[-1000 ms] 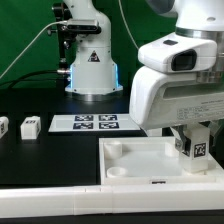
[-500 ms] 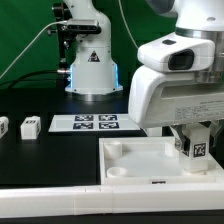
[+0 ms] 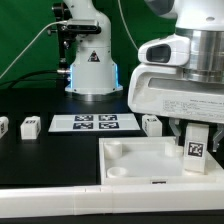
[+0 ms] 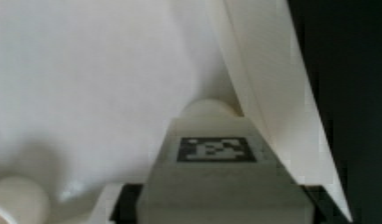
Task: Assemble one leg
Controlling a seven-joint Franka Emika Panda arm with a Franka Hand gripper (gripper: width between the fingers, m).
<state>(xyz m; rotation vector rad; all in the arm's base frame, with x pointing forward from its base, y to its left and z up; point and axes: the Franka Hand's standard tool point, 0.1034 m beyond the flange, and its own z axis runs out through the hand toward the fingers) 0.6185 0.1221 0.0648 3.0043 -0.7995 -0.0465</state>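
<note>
My gripper (image 3: 196, 140) is shut on a white leg (image 3: 195, 148) with a black-and-white tag on its face, holding it upright over the right side of the large white panel (image 3: 140, 155). In the wrist view the held leg (image 4: 218, 165) fills the space between the dark fingers (image 4: 120, 202), with the white panel (image 4: 99, 90) beneath it. Other legs lie on the table: one (image 3: 30, 126) and another (image 3: 3, 127) at the exterior view's left, one (image 3: 151, 124) just behind the panel.
The marker board (image 3: 96, 122) lies on the black table behind the panel. A second robot's white base (image 3: 92, 70) stands at the back. A white ledge (image 3: 60, 205) runs along the front.
The gripper with the leg has turned in place; the leg behind the panel now shows.
</note>
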